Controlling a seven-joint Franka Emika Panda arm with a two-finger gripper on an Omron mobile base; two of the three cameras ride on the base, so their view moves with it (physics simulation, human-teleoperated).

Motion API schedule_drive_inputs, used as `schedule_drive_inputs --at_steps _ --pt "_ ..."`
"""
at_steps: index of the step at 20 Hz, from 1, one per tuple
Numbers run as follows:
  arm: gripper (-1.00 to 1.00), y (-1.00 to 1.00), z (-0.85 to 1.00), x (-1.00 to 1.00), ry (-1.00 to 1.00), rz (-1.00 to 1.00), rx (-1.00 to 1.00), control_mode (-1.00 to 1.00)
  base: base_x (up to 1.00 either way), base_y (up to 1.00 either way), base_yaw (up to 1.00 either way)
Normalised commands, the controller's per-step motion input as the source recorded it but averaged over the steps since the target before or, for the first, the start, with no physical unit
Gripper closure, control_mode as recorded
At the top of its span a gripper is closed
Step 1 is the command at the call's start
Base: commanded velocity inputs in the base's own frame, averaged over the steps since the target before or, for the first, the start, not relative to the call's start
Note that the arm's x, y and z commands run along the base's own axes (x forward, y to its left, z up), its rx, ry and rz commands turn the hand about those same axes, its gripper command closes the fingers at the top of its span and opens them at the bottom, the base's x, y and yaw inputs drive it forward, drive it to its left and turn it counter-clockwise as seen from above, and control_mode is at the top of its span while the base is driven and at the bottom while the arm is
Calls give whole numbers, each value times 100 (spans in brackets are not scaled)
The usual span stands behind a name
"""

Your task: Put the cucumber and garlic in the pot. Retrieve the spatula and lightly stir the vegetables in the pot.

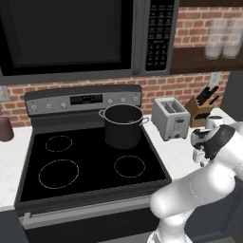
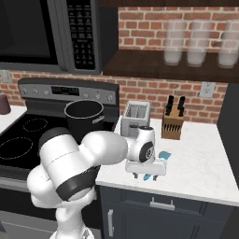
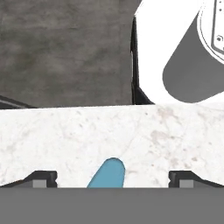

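Observation:
The dark-grey pot [image 1: 123, 126] stands on the stove's back right burner, also seen in the right base view [image 2: 84, 116]. Its inside is dark and I cannot make out what lies in it. On the white counter right of the stove lies a blue spatula [image 2: 164, 155], its rounded handle end [image 3: 108, 173] pointing toward the counter's front edge. My gripper [image 2: 145, 176] hangs low over that handle, near the front edge. In the hand view my gripper [image 3: 113, 178] is open, the fingertips [image 3: 43, 177] wide apart on either side of the blue handle, not touching it.
A silver toaster [image 1: 170, 117] stands just right of the pot, with a knife block [image 2: 172, 123] behind the spatula. A microwave [image 1: 71, 33] hangs over the stove. A shelf holds glasses [image 2: 196, 44]. A dark red jar [image 1: 4, 128] sits at the far left.

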Motion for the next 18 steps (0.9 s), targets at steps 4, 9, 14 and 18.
schedule_drive_inputs --at_steps 4,9,14,18 --pt "100 -9 -41 -3 0 0 2 -100 0 0 0" --pt "100 0 -28 -6 2 0 0 -100 0 0 0" --pt "100 -2 -2 -9 1 2 0 -100 0 0 0" --pt "100 0 21 -41 -4 13 -5 -100 0 0 0"
